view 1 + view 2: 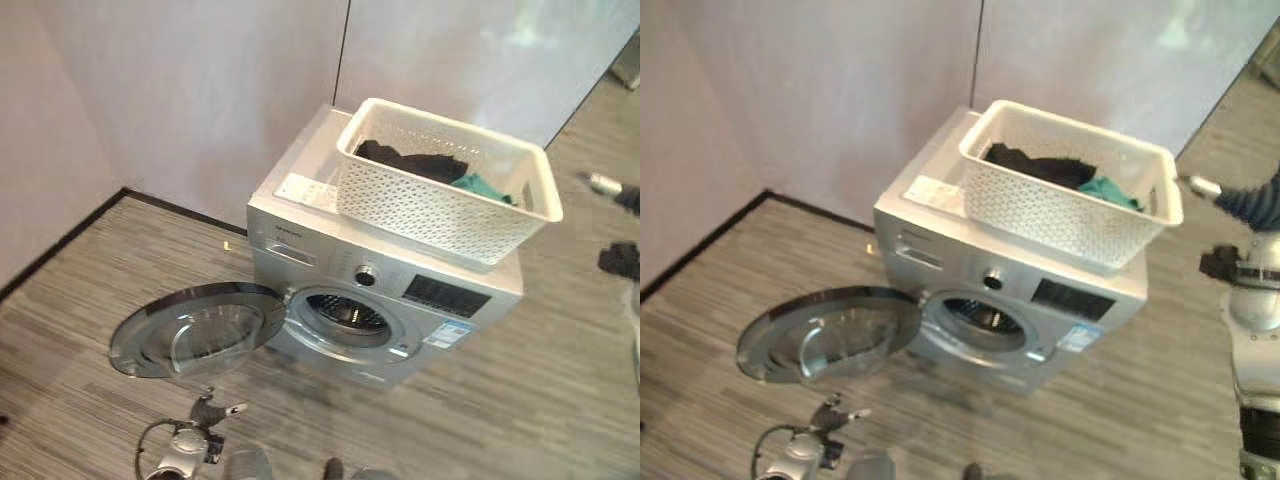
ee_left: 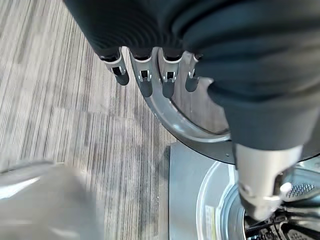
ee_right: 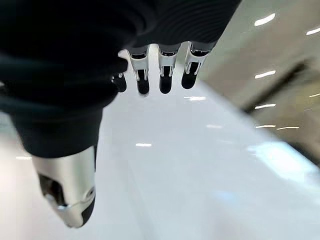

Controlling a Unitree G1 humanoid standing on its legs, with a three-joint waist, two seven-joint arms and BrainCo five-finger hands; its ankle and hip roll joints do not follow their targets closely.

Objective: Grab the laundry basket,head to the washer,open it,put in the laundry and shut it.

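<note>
Down at the near left, the left hand hangs low over the striped grey floor, fingers straight and loosely spread, holding nothing, with the rim of the door just past them. That washer door is swung wide open to the left, a round silver ring with a glass bowl, standing upright on its side hinge. Right of it sits the washer itself, a silver front-loader set against the pale wall, and its drum opening gapes dark and round in the front panel. There's a knob above the opening and a dark display panel further right. On top of the washer, toward its right side, stands the laundry basket: white plastic, rectangular, its walls pierced with a fine lattice of holes, the rim smooth and solid. Inside lies the laundry, a heap of black cloth with a bit of teal cloth tucked at the right end. Far right, the right hand is held up well apart from the basket, fingers straight and relaxed, gripping nothing.
</note>
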